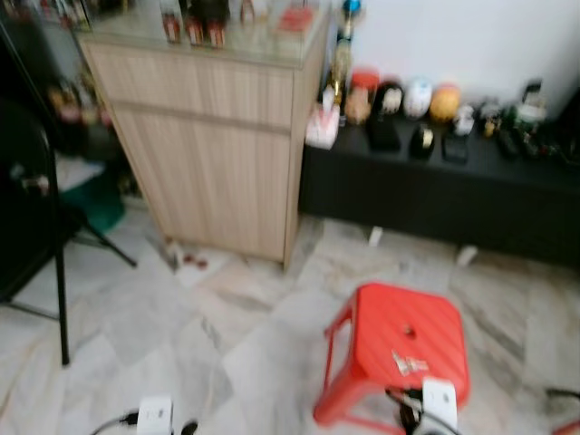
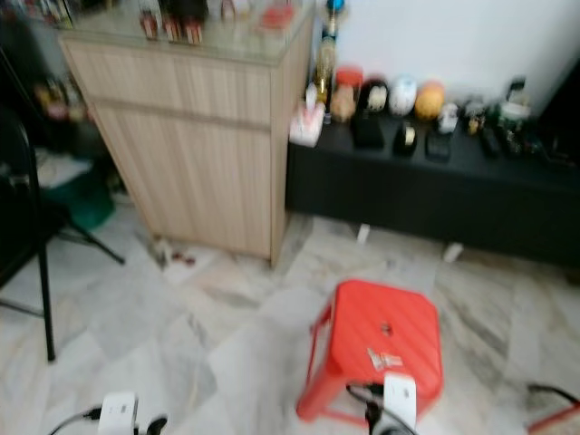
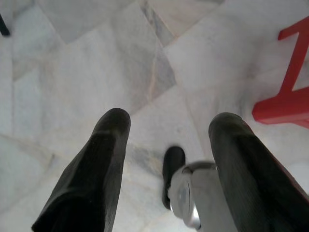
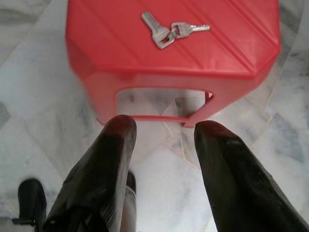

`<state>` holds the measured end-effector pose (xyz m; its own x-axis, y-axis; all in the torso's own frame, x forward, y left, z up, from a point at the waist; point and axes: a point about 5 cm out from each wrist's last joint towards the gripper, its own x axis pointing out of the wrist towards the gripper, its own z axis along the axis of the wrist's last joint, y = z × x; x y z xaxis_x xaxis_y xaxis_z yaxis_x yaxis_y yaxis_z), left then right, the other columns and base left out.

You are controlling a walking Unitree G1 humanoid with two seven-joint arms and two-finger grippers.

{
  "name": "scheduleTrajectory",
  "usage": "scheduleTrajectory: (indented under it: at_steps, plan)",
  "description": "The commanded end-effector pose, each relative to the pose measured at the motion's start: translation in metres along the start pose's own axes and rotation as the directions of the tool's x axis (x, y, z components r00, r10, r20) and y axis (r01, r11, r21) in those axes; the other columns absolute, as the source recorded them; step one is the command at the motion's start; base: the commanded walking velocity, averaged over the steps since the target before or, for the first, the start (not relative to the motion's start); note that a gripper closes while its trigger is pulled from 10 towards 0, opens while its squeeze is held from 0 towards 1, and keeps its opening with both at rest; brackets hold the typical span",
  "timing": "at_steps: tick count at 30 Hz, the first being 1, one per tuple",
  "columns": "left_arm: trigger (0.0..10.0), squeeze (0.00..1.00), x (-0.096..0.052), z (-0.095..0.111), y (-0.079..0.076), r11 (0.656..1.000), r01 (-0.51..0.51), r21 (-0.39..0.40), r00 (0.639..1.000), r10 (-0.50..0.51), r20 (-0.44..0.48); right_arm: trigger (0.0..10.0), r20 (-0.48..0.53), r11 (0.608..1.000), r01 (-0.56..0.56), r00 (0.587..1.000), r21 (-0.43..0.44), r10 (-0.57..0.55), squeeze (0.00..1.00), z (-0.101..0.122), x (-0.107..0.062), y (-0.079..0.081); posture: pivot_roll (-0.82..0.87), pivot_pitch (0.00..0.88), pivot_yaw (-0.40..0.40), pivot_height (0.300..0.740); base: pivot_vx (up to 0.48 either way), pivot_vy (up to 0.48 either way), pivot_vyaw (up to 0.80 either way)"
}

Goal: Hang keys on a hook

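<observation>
While the head views are blurred, I can still make out a red stool point(image 1: 403, 349) on the marble floor point(image 1: 227, 335), with the keys point(image 4: 170, 30) lying on its seat toward the near edge. My right gripper point(image 4: 161, 133) hangs low just short of the stool, fingers spread wide and holding nothing; the wrist view looks between them at the stool's near side and the keys beyond. My left gripper point(image 3: 169, 123) is also spread wide and empty, pointing down at bare floor, with one red stool leg point(image 3: 289, 92) at the edge of that view.

Behind the stool stands a wooden cabinet point(image 1: 213, 145) with bottles on its glass top. Beside it runs a low black shelf point(image 1: 435, 181) against the white wall, crowded with small items I cannot identify. A black folding chair sits well off to the left.

From the right wrist I see two silver keys joined on a ring; from the head they are only a pale speck. Any hook is too blurred to pick out.
</observation>
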<state>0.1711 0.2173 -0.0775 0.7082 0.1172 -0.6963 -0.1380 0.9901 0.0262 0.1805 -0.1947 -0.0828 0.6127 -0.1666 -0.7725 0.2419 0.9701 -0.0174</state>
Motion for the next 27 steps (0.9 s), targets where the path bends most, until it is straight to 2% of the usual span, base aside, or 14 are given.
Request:
scheduleTrajectory:
  at_steps: [1,5,13,22,24,27]
  plan:
    - [10.0,0.0,-0.0018,-0.0083,-0.0084,1.0,0.021,-0.01,0.999,-0.022,-0.029,10.0,-0.009,0.999,0.037,0.999,0.002,-0.037,0.0,-0.0031,-0.001,-0.0124,0.16,0.06,-0.047,0.74,0.3,0.0,0.0]
    - [10.0,0.0,-0.0022,-0.0089,-0.0074,1.0,0.015,-0.011,0.999,-0.015,-0.029,10.0,-0.008,0.999,0.041,0.999,0.005,-0.041,0.0,-0.0028,-0.0009,-0.0128,0.17,0.066,-0.048,0.74,0.27,0.0,0.0]
    - [10.0,0.0,-0.0025,-0.0097,-0.0073,1.0,0.018,-0.009,0.999,-0.018,-0.031,10.0,-0.009,0.995,0.088,0.996,0.045,-0.088,0.0,-0.001,-0.0007,-0.0195,0.17,0.077,-0.047,0.74,0.0,0.0,0.0]
    - [10.0,0.0,-0.0025,-0.01,-0.008,1.0,0.023,-0.01,0.999,-0.023,-0.034,10.0,-0.011,0.995,0.081,0.997,0.05,-0.081,0.0,0.0006,-0.0002,-0.0205,0.17,0.081,-0.049,0.74,0.0,0.0,-0.76]
    - [10.0,0.0,-0.0025,-0.0102,-0.0078,1.0,0.022,-0.01,0.999,-0.022,-0.035,10.0,0.003,0.997,0.068,0.998,0.029,-0.068,0.0,0.0026,0.0001,-0.0196,0.17,0.082,-0.049,0.74,0.0,0.0,0.0]
    - [10.0,0.0,-0.0025,-0.0102,-0.0076,1.0,0.021,-0.01,0.999,-0.021,-0.035,10.0,0.005,0.996,0.078,0.997,0.047,-0.079,0.0,0.0029,0.0,-0.02,0.17,0.082,-0.05,0.74,0.0,0.0,0.0]
